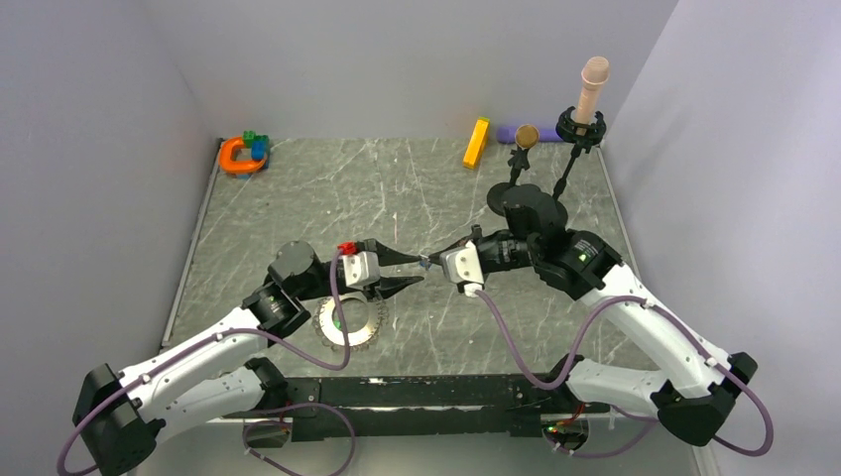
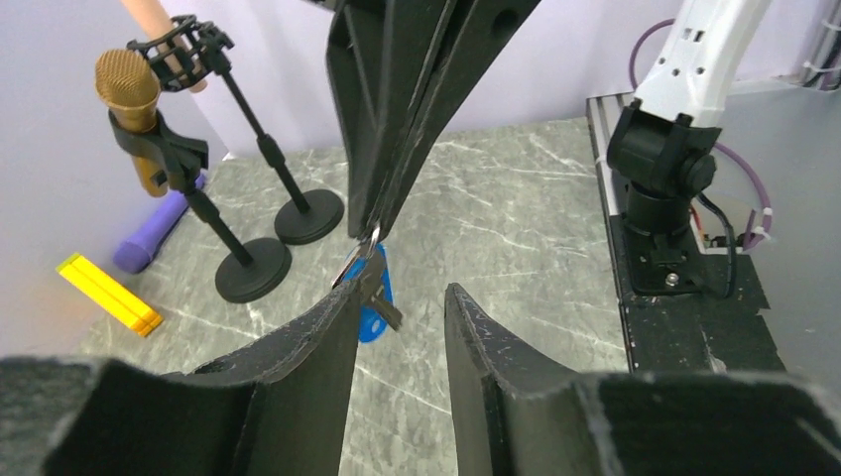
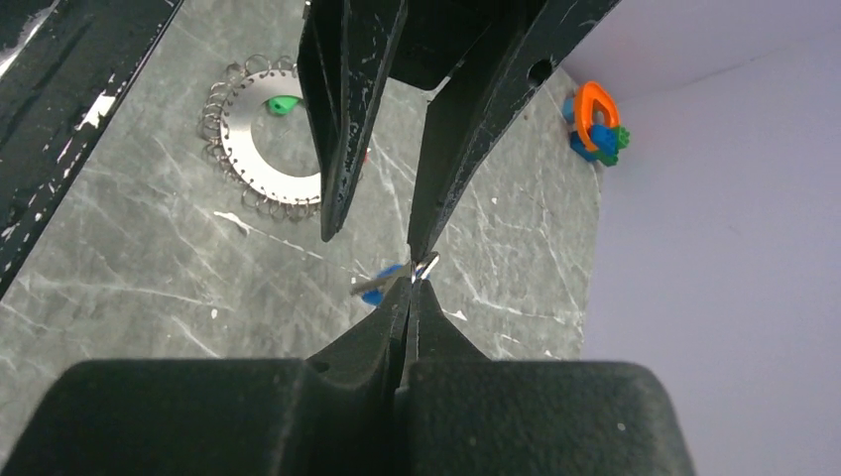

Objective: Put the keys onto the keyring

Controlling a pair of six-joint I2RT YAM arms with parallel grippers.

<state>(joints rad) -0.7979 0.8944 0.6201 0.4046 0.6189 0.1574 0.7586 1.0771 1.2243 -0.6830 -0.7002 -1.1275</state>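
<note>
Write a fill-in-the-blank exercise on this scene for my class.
The right gripper pinches a key whose head is ___. The left gripper has its jaws ___. The keyring lies flat, partly hidden in the top view by the ___ gripper. The horseshoe toy in the far corner is ___.
Missing words: blue, open, left, orange.

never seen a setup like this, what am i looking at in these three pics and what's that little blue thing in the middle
These are two robot arms bolted at the near edge of a grey table. One picture looks down from above. The other two come from a camera on each wrist, so the dark prongs at the bottom are that arm's own tool. The right tool is pinched shut on a tiny blue key. The left tool is open, with a prong on either side of that key. On the table lie a toothed metal keyring with a green key at its inner edge, an orange toy, a yellow bar and two microphones on stands.
</note>
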